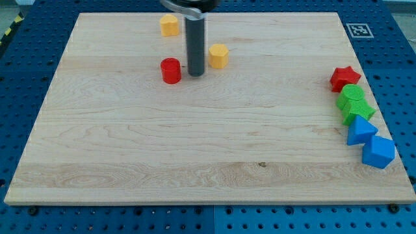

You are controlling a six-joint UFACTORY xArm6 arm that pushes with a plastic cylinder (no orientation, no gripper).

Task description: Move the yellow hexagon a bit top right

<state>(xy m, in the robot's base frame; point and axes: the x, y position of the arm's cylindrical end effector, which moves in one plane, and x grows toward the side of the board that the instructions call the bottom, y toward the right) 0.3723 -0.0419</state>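
Observation:
The yellow hexagon [218, 56] sits on the wooden board [195, 149] in the upper middle of the view. My tip [195, 73] rests on the board just to the lower left of the hexagon, with a small gap between them. The tip stands between the hexagon and a red cylinder [171, 70] on its left. The dark rod rises straight up from the tip and leaves the view at the top.
A second yellow block [169, 25] lies near the view's top, left of the rod. Along the right edge sit a red star [344, 78], two green blocks [355, 103] and two blue blocks [369, 142]. A marker tag [356, 29] is at the top right.

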